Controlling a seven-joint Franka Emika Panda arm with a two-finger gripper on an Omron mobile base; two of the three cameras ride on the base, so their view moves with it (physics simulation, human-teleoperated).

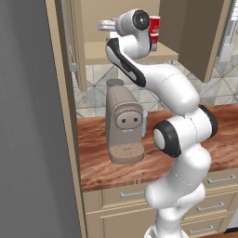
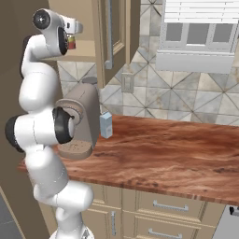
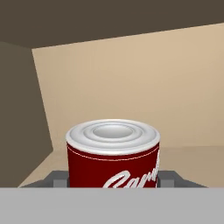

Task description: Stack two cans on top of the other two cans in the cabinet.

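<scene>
A dark red can [image 3: 113,159] with a silver lid and white lettering sits upright between my fingertips [image 3: 57,178] in the hand view, with my gripper [image 3: 113,180] shut on it. Behind it are the tan back wall and shelf of the cabinet [image 3: 131,78]. In the left base view my gripper [image 1: 105,25] reaches into the cabinet [image 1: 97,53] at shelf height. A bright red can [image 1: 154,24] stands raised at the shelf's right; my arm hides what it rests on. In the right base view a tin with a yellow-and-red label [image 2: 71,44] sits just below my hand [image 2: 73,28].
A tan coffee machine [image 1: 123,123] stands on the wooden counter [image 1: 214,153] under the cabinet, with a small blue carton [image 2: 106,125] beside it. The open cabinet door [image 1: 195,37] hangs to the right. A dark tall panel [image 1: 28,139] borders the left. Drawers [image 2: 170,205] are below.
</scene>
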